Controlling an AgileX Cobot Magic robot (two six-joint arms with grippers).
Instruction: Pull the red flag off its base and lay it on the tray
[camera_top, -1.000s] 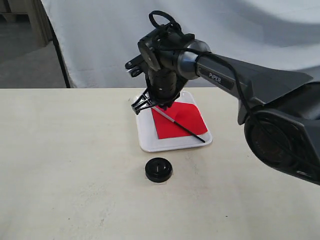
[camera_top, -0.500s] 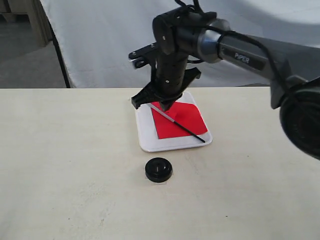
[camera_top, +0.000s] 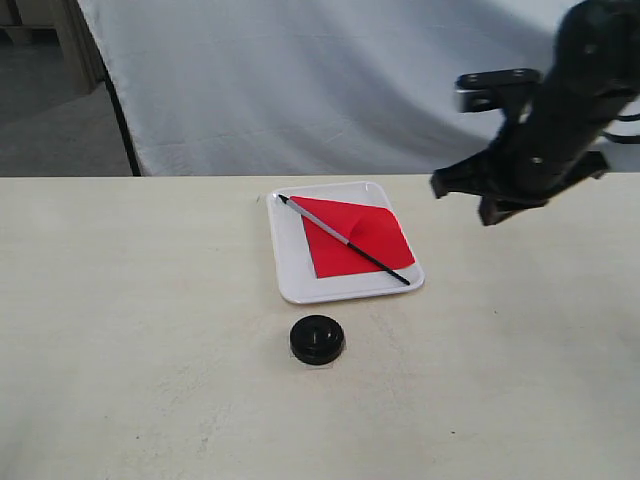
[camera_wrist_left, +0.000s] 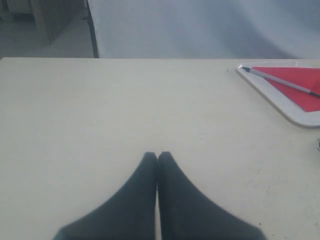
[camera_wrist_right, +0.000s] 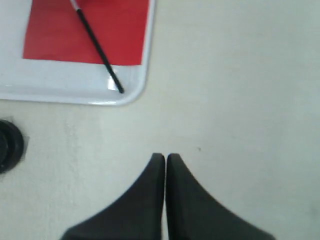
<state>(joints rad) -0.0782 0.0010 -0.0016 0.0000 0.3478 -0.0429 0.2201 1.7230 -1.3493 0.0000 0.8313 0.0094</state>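
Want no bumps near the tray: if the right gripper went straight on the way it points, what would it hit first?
Probably bare table: in the wrist view the right gripper aims past the corner of the tray, and the base sits off to the side.

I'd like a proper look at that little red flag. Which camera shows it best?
The exterior view. It shows the whole flag lying in the tray, from end to end, with one corner of the sheet curled over. The left wrist view catches only part of it at the picture's edge, and the right wrist view also cuts part of it off.
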